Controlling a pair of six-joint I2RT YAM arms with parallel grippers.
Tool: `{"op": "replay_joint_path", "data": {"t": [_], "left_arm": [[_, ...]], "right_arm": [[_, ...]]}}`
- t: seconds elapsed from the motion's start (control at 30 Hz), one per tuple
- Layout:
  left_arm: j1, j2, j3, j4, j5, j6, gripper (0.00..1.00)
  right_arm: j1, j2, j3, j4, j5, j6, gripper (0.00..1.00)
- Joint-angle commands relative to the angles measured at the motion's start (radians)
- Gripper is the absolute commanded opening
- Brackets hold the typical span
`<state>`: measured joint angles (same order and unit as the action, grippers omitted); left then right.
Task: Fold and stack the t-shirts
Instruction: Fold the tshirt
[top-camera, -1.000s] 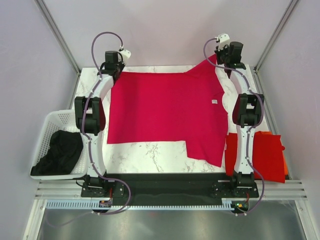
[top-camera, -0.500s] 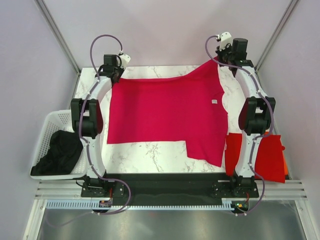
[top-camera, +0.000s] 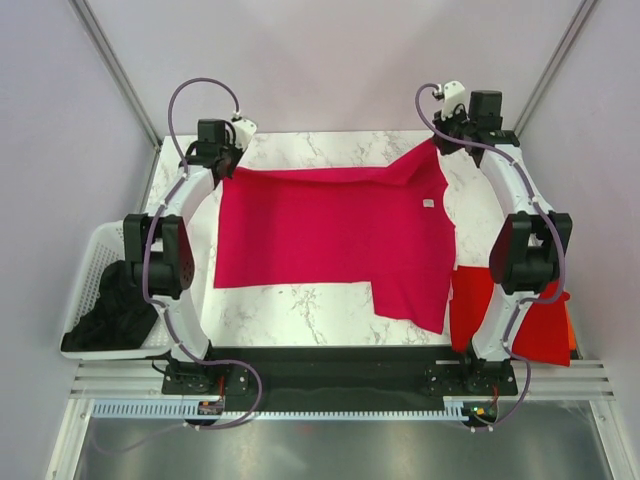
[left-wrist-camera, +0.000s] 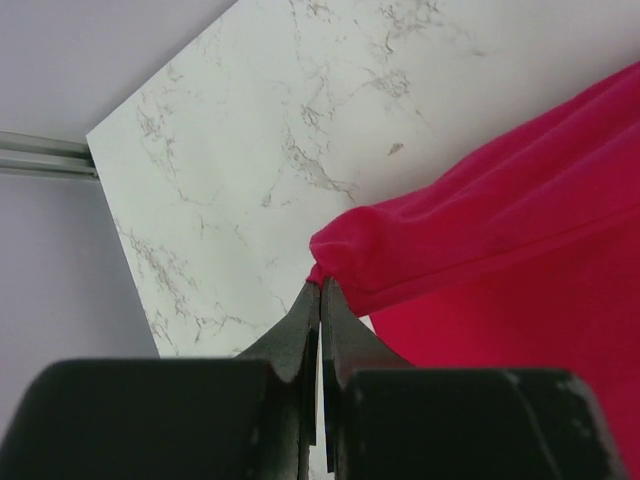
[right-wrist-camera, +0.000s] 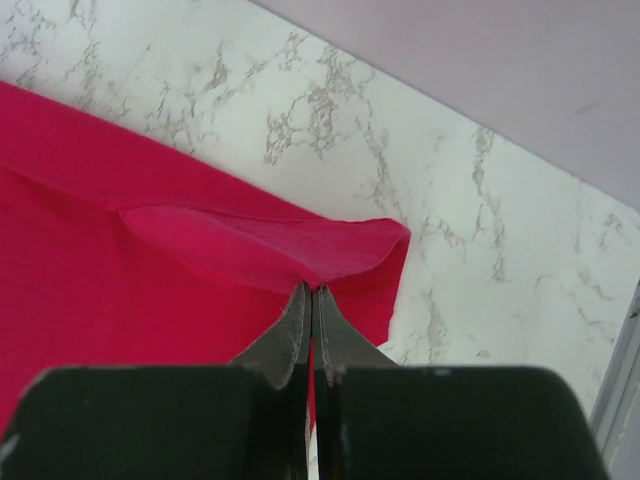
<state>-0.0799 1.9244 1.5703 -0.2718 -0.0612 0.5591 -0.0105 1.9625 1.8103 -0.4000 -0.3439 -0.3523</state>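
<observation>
I see bright, even, diffuse light in all three views, with only faint shadows on the table (top-camera: 300, 310). In both wrist views the near jaws look dark and slightly blurred.

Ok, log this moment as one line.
left gripper: shut on pink shirt, far-left corner | right gripper: shut on far-right corner | far edge: raised | red shirt: lying near right

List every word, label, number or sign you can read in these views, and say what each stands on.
No text can be read.
White neck tag on the crimson-pink t-shirt: too small to read.
Marble table and basket: no markings visible.
</observation>
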Motion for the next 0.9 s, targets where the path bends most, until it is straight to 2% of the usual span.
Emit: {"op": "replay_joint_path", "data": {"t": [0.0, 0.3, 0.43, 0.87], "left_arm": [[0.008, -0.068, -0.042, 0.017, 0.015, -0.004, 0.02], [0.011, -0.097, -0.098, 0.003, 0.015, 0.001, 0.02], [0.011, -0.107, -0.13, -0.007, 0.017, 0.001, 0.02], [0.028, -0.185, -0.352, -0.007, 0.001, 0.024, 0.02]], "right_arm": [[0.004, -0.111, -0.054, -0.031, -0.044, 0.039, 0.0], [0.003, -0.238, -0.163, -0.103, -0.092, 0.119, 0.0], [0.043, -0.28, -0.233, -0.103, -0.092, 0.142, 0.0], [0.046, -0.398, -0.411, -0.14, -0.116, 0.173, 0.0]]}}
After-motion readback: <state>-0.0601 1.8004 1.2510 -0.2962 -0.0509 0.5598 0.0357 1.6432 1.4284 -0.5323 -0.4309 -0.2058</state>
